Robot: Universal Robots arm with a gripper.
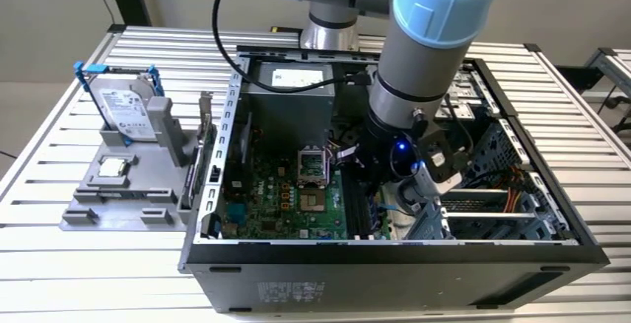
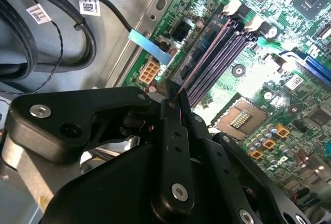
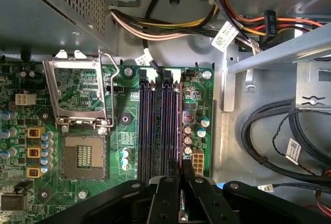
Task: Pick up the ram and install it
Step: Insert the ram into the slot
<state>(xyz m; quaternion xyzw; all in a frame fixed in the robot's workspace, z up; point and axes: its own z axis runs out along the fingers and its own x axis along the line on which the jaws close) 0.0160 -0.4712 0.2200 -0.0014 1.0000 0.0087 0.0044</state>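
Now your gripper [image 3: 180, 178] is down inside the open computer case [image 1: 394, 253], its fingers [image 2: 173, 131] pinched together on the ram [image 2: 199, 61], which you see edge-on running along the memory slots [image 3: 160, 125] beside the empty processor socket [image 3: 83, 157]. Judge the ram light, stiff and thin, but fragile: hold it by its long edges near the middle, squarely, never by the chips or contacts
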